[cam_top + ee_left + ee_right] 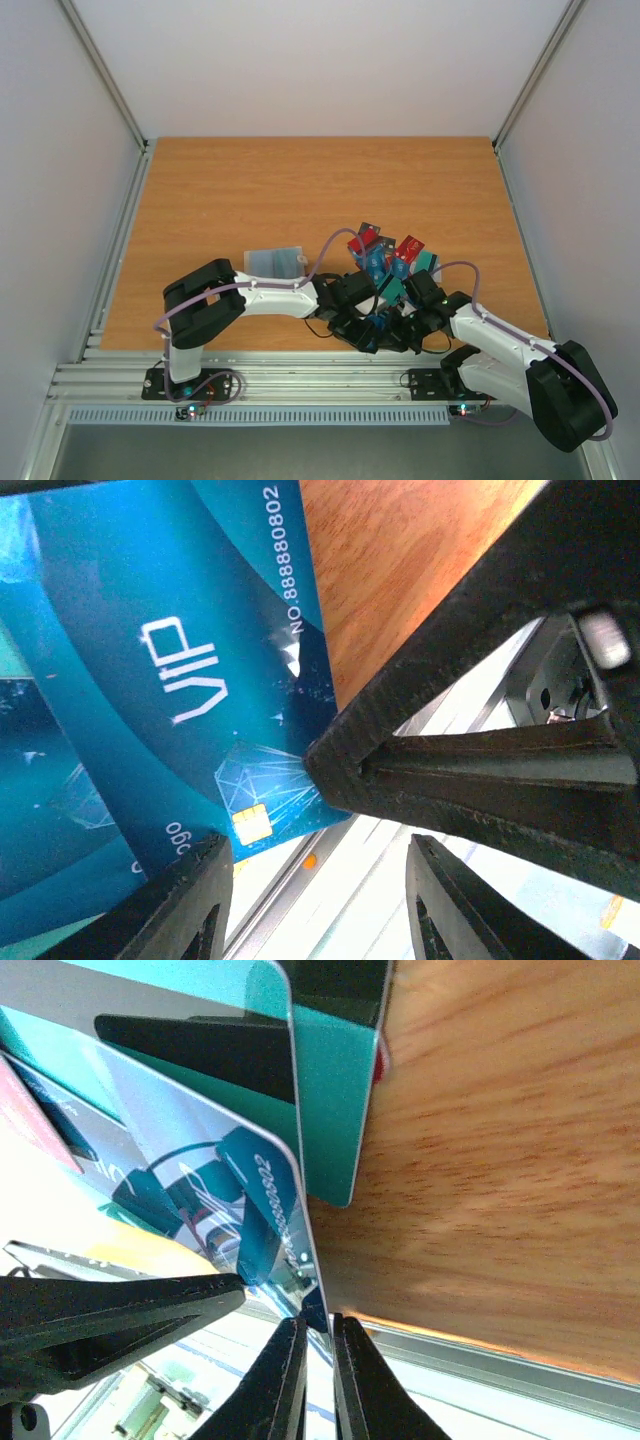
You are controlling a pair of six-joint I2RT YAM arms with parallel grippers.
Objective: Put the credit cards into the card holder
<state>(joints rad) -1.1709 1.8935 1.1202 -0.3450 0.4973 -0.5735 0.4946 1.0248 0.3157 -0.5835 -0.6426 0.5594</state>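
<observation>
Several teal, blue and red credit cards (386, 260) lie in a loose pile on the wooden table right of centre. The card holder (276, 262) lies flat to their left, apart from both grippers. My right gripper (318, 1345) is shut on the corner of a blue VIP card (170, 660), held up near the table's front edge. The card's glossy face also shows in the right wrist view (215, 1190). My left gripper (315, 865) is open right beside that card, one finger (180, 900) under its chip end. Both grippers meet at the front centre (378, 330).
The wooden table (250, 190) ends at an aluminium rail (300, 380) just below the grippers. White walls with metal posts enclose the left, right and back. A teal card (335, 1100) lies on the wood just behind the held card.
</observation>
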